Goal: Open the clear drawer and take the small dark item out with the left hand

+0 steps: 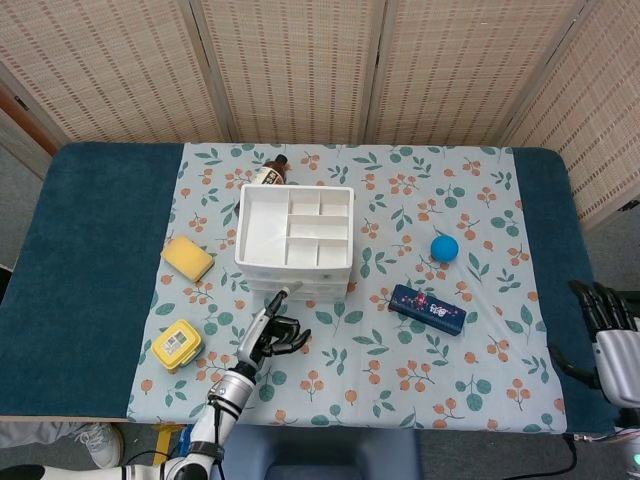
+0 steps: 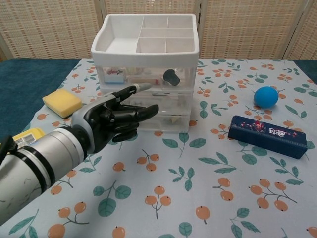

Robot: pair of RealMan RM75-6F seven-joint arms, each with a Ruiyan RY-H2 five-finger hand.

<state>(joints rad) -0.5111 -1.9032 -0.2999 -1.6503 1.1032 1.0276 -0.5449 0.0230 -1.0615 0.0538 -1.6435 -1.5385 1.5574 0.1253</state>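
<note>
With nothing held and one finger extended, the left hand [image 2: 116,119] is best hooked onto the clear drawer [image 2: 148,78] just ahead — the small dark item [image 2: 172,77] lies beyond its fingertip, rightward.

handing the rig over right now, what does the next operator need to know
Left hand: holds nothing, one finger stretched toward the front of the clear drawer unit, the others curled in; contact with the drawer cannot be told.
Right hand: off the table's right edge, fingers apart, holding nothing.
Small dark item: inside the top clear drawer, toward its right end.
Done: left hand brought up to the drawer fronts.
Left: all drawers look closed, so pull the top one open, then lift the dark item out with the left hand.
</note>
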